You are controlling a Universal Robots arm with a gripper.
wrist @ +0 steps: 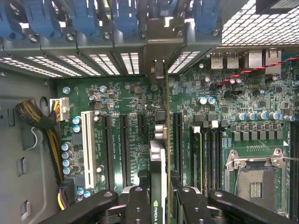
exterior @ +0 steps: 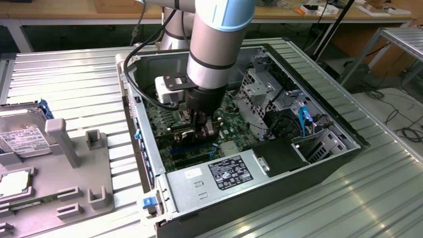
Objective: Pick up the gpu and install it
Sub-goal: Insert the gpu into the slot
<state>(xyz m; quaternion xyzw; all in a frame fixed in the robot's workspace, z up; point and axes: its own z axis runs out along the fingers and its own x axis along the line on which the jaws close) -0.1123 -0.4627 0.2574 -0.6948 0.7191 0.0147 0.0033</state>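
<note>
gpu edge-on in claw

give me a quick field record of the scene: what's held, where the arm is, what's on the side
held: gpu, seen edge-on between the jaws of the gripper
gripper position: inside the open computer case, above the motherboard
gpu state: upright over the expansion slots, seating cannot be told
cpu socket: empty
side item: hard drive on the grey fixture at the exterior view's left

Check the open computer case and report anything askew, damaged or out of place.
Nothing stands out. The gripper holds the gpu edge-on and upright over the motherboard, running parallel to the expansion slots. The CPU socket sits empty, which may be intended.
</note>
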